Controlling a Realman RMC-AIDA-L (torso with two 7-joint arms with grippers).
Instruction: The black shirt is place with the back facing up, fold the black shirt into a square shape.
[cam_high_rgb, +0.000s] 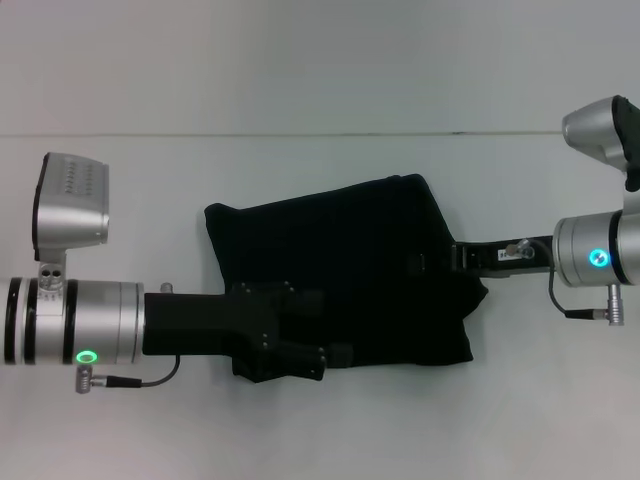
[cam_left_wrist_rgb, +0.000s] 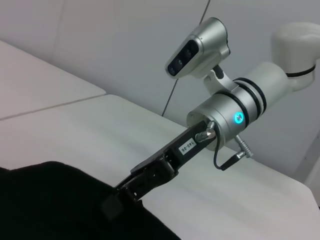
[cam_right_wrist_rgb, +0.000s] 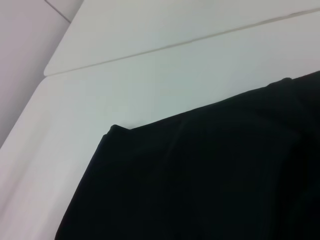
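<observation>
The black shirt (cam_high_rgb: 350, 260) lies as a folded, roughly rectangular bundle in the middle of the white table, with a small flap sticking out at its right edge. My left gripper (cam_high_rgb: 325, 330) reaches in from the left and sits low over the shirt's near left part, black against black cloth. My right gripper (cam_high_rgb: 425, 262) comes in from the right and rests at the shirt's right edge. In the left wrist view the right gripper (cam_left_wrist_rgb: 117, 200) meets the edge of the shirt (cam_left_wrist_rgb: 50, 205). The right wrist view is filled by the shirt (cam_right_wrist_rgb: 210, 180), with one corner showing.
The white table (cam_high_rgb: 320, 430) runs all around the shirt, with a seam line (cam_high_rgb: 300, 135) across its far side. Its edge (cam_left_wrist_rgb: 300, 185) shows behind the right arm in the left wrist view, in front of a pale wall.
</observation>
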